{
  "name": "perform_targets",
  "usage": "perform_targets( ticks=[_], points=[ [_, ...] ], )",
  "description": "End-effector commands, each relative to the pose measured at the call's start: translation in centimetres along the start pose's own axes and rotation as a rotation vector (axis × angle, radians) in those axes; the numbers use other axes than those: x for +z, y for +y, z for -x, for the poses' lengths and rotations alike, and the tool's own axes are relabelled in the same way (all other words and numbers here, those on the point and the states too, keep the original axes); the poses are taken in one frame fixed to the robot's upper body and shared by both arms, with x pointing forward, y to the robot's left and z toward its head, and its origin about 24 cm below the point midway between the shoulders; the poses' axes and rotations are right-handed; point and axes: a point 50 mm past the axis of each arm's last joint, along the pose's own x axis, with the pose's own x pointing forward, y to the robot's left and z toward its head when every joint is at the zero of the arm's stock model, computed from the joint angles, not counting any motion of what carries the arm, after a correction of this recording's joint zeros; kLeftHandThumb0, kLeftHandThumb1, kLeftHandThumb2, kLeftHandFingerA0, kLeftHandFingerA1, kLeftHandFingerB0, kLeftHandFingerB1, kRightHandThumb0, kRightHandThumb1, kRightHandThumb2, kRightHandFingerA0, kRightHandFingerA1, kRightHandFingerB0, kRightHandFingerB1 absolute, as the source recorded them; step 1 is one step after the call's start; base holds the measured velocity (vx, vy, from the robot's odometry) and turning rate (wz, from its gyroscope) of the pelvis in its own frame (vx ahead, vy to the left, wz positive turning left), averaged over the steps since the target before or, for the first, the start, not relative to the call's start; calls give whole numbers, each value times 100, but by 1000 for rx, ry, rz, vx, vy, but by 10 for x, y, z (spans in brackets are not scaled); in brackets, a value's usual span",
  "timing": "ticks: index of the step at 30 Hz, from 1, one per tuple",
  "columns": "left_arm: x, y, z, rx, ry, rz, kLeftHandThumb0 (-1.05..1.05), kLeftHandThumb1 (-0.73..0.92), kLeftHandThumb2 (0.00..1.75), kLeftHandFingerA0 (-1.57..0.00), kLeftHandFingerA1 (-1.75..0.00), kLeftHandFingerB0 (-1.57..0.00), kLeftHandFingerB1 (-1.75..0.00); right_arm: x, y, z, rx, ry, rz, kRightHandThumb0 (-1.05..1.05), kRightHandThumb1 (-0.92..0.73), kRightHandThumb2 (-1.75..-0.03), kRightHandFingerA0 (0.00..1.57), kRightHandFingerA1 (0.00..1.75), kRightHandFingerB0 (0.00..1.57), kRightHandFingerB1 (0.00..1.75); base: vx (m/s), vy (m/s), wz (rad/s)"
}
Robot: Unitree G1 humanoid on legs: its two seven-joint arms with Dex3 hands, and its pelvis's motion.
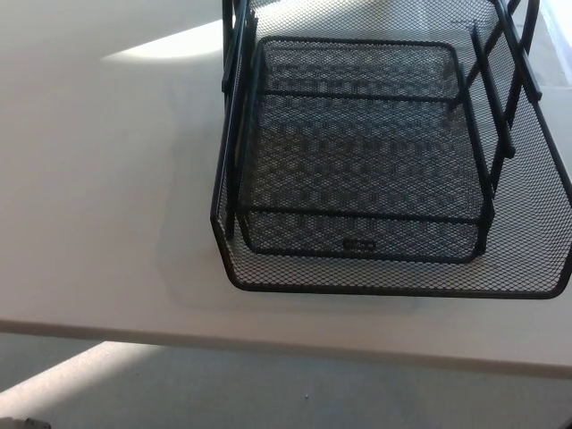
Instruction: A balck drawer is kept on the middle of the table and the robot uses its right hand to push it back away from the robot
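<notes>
A black wire-mesh drawer [357,152] stands on the white table [98,206], right of the middle of the head view. Its lower tray's front rim [393,288] lies close to the table's near edge, and an upper tray sits inside black side rails [234,116]. The drawer's right side and back run out of the picture. Neither of my hands shows in this view.
The table's near edge [268,338] crosses the bottom of the view, with grey floor [295,393] below it. A bright patch of sunlight [170,45] lies on the table left of the drawer.
</notes>
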Motion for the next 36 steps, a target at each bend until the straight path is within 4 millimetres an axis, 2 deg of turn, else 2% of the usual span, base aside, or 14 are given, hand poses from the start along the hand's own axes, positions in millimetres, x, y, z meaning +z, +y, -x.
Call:
perform_targets(
  ticks=[1,13,14,15,22,25,34,36],
  points=[
    [-8,7,6,-14,7,-13,-56,71,62,-48,-39,-32,-33,123,-57,130,126,-510,411,-46,-75,-63,53,42,38,36,0,0,0],
    [-4,9,5,-9,7,-24,-54,74,62,-50,-39,-34,-33,170,-53,136,267,-621,662,-47,-75,-63,59,44,40,36,0,0,0],
    [-4,9,5,-8,3,-25,-53,74,62,-51,-39,-35,-33,173,-53,136,290,-625,675,-52,-64,-89,54,56,37,49,0,0,0],
    [-4,9,5,-7,2,-22,-55,71,62,-49,-39,-33,-33,177,-52,135,318,-635,682,-44,-77,-63,61,45,42,37,0,0,0],
    [-6,8,6,-8,4,-23,-56,71,62,-48,-39,-32,-32,186,-48,129,501,-649,654,-44,-77,-63,58,46,39,37,0,0,0],
    [-4,8,5,-8,-1,-18,-56,71,63,-50,-40,-33,-33,186,-46,120,564,-597,645,-41,-78,-63,55,46,37,37,0,0,0],
    [-6,8,6,-8,1,-15,-55,71,62,-50,-40,-33,-33,183,-50,89,620,-447,704,-45,-79,-64,57,44,39,36,0,0,0],
    [-6,8,6,-8,1,-16,-55,71,62,-50,-40,-33,-33,183,-49,87,625,-442,708,-45,-79,-64,57,44,39,36,0,0,0]
  ],
)
